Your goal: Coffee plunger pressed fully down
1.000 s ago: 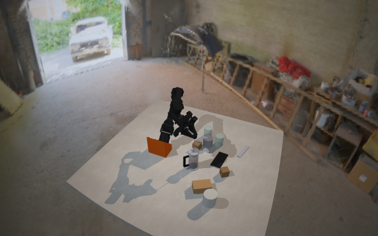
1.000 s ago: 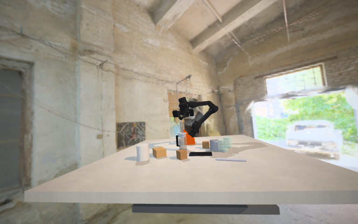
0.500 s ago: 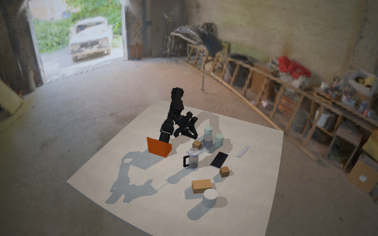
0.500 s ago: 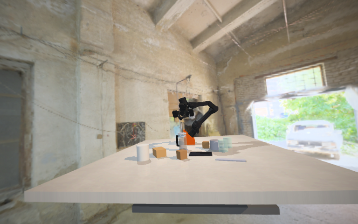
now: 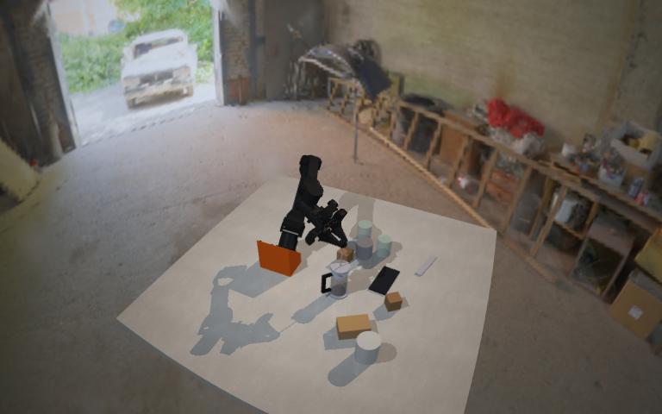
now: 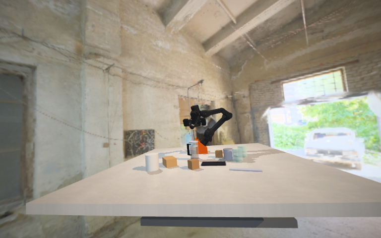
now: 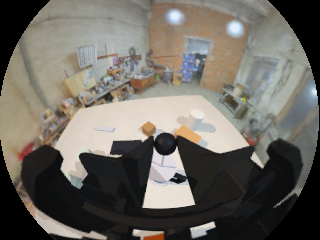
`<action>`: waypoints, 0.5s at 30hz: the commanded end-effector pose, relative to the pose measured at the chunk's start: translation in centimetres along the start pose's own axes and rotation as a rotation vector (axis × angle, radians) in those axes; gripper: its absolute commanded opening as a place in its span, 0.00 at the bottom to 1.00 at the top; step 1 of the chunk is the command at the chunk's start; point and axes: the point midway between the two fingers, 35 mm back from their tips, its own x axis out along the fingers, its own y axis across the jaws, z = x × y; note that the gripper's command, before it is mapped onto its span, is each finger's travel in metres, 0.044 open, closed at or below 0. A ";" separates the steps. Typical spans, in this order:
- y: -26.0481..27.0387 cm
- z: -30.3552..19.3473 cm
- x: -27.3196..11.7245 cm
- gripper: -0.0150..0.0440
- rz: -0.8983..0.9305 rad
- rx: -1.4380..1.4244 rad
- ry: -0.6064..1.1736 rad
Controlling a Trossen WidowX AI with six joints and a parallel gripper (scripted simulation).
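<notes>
Table is the largest thing here, a wide pale top that carries everything, and the press stands near its middle, well apart from every edge. Directly below the gripper stands the coffee press, upright, with its black handle turned toward the arm side in the top view. The gripper is clamped on the black plunger knob, which sits between the two dark fingers in the wrist view. The thin rod rises well above the lid, so I judge that the plunger is not yet pressed and the whole stroke remains.

To do the step well, the push should go straight down along the rod, with no sideways pull, because the knob is high and a side force there would tip or slide the press easily. The wrist should stay level during the descent, and the fingers should part only when the knob reaches the lid.

For room, the descent path itself looks free. Behind the gripper, toward the arm base, is the orange block. To one side of the press lies the black slab. A small brown cube and the three cylinders stand just beyond it. Further out are a second brown cube, the tan box and the white cylinder. All of these are low and apart from the press, so a straight rise after release should meet nothing.
</notes>
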 end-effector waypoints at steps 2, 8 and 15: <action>-0.2 -2.2 1.0 0.46 -0.006 0.026 0.041; -0.2 -3.1 1.6 0.46 -0.006 0.026 0.041; -0.2 -4.0 2.3 0.46 -0.006 0.027 0.041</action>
